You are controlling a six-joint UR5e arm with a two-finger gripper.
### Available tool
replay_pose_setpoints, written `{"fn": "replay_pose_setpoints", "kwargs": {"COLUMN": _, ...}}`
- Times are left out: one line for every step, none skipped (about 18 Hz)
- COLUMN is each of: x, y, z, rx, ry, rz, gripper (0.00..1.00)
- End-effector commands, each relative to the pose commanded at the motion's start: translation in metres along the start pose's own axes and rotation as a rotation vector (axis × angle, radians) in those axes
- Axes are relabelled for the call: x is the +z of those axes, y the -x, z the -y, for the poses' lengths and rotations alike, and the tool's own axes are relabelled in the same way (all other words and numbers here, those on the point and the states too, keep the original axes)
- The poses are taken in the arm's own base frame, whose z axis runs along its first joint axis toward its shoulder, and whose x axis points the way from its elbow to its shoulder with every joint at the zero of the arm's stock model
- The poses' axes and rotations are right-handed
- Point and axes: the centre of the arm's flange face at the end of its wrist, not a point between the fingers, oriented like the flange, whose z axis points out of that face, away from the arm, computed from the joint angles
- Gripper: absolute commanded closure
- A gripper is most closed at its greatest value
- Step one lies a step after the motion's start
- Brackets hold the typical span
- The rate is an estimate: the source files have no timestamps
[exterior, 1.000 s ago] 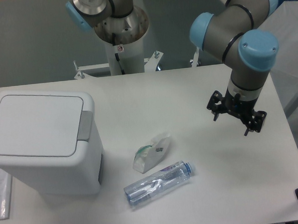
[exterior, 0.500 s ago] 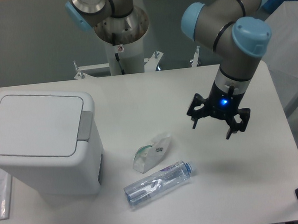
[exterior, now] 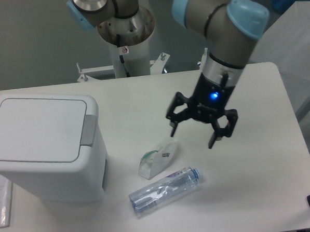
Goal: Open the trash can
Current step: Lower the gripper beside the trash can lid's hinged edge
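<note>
The trash can (exterior: 45,145) is a large white boxy bin at the left of the table. Its flat lid (exterior: 38,128) lies shut, and the grey push tab (exterior: 88,129) sits at the lid's right edge. My gripper (exterior: 193,136) hangs above the table's middle, well to the right of the bin and apart from it. Its fingers (exterior: 215,134) are spread wide and hold nothing. A blue light glows on the wrist.
A crumpled white and green wrapper (exterior: 158,157) lies just below my gripper. A clear plastic bottle (exterior: 164,190) with a blue cap lies on its side near the front. A clear packet (exterior: 1,199) lies at the left edge. The arm's base (exterior: 125,32) stands behind.
My gripper has moved left across the table toward the bin, from the right side to the middle. It stays open. The bin, wrapper and bottle have not moved.
</note>
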Motion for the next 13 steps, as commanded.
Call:
{"fn": "replay_pose_setpoints", "kwargs": {"x": 0.002, "y": -0.004, "z": 0.001, "rx": -0.014, "ry": 0.001, "rz": -0.004, "gripper": 0.00}}
{"fn": "replay_pose_setpoints", "kwargs": {"x": 0.007, "y": -0.015, "z": 0.005, "rx": -0.016, "ry": 0.006, "rz": -0.014, "gripper": 0.00}}
{"fn": "replay_pose_setpoints", "kwargs": {"x": 0.010, "y": -0.025, "z": 0.008, "rx": -0.019, "ry": 0.008, "rz": -0.022, "gripper": 0.00}}
{"fn": "replay_pose_setpoints", "kwargs": {"x": 0.007, "y": -0.036, "z": 0.012, "rx": -0.018, "ry": 0.003, "rz": -0.024, "gripper": 0.00}}
{"fn": "replay_pose_setpoints", "kwargs": {"x": 0.002, "y": -0.046, "z": 0.015, "rx": -0.016, "ry": -0.006, "rz": -0.026, "gripper": 0.00}}
{"fn": "replay_pose_setpoints", "kwargs": {"x": 0.003, "y": -0.054, "z": 0.019, "rx": -0.018, "ry": -0.011, "rz": -0.036, "gripper": 0.00}}
{"fn": "replay_pose_setpoints", "kwargs": {"x": 0.007, "y": -0.064, "z": 0.021, "rx": -0.019, "ry": -0.008, "rz": -0.049, "gripper": 0.00}}
{"fn": "replay_pose_setpoints", "kwargs": {"x": 0.014, "y": -0.076, "z": 0.023, "rx": -0.025, "ry": 0.002, "rz": -0.059, "gripper": 0.00}}
{"fn": "replay_pose_setpoints", "kwargs": {"x": 0.014, "y": -0.085, "z": 0.024, "rx": -0.033, "ry": 0.003, "rz": -0.064, "gripper": 0.00}}
{"fn": "replay_pose_setpoints", "kwargs": {"x": 0.015, "y": -0.086, "z": 0.023, "rx": -0.038, "ry": 0.007, "rz": -0.063, "gripper": 0.00}}
{"fn": "replay_pose_setpoints", "kwargs": {"x": 0.017, "y": -0.086, "z": 0.023, "rx": -0.037, "ry": 0.008, "rz": -0.064, "gripper": 0.00}}
{"fn": "replay_pose_setpoints", "kwargs": {"x": 0.020, "y": -0.083, "z": 0.023, "rx": -0.039, "ry": 0.013, "rz": -0.064, "gripper": 0.00}}
{"fn": "replay_pose_setpoints", "kwargs": {"x": 0.020, "y": -0.083, "z": 0.022, "rx": -0.040, "ry": 0.014, "rz": -0.065, "gripper": 0.00}}
